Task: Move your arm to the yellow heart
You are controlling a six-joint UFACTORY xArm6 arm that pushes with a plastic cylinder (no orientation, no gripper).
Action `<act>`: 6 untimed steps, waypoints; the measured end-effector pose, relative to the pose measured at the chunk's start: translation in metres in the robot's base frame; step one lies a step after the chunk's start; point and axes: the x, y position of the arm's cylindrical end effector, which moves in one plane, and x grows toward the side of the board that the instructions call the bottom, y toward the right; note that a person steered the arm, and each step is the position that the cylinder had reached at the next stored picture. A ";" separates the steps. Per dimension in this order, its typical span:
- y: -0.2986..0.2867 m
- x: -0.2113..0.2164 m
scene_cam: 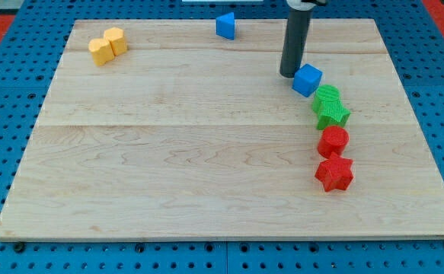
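Observation:
Two yellow blocks sit touching at the view's top left: one (116,39) further up and right, the other (99,52) lower left. I cannot tell which is the heart. My tip (289,74) rests on the wooden board at the view's upper right, just left of a blue cube (308,80) and far to the right of the yellow pair.
A blue triangular block (225,26) lies near the top edge. Below the blue cube runs a column: a green round block (327,97), a green star (333,114), a red cylinder (333,141), a red star (334,173). The wooden board (168,152) lies on a blue pegboard.

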 end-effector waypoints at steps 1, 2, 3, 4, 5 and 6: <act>0.006 0.000; 0.019 0.000; 0.049 0.000; 0.063 0.000; 0.047 -0.012; 0.017 -0.015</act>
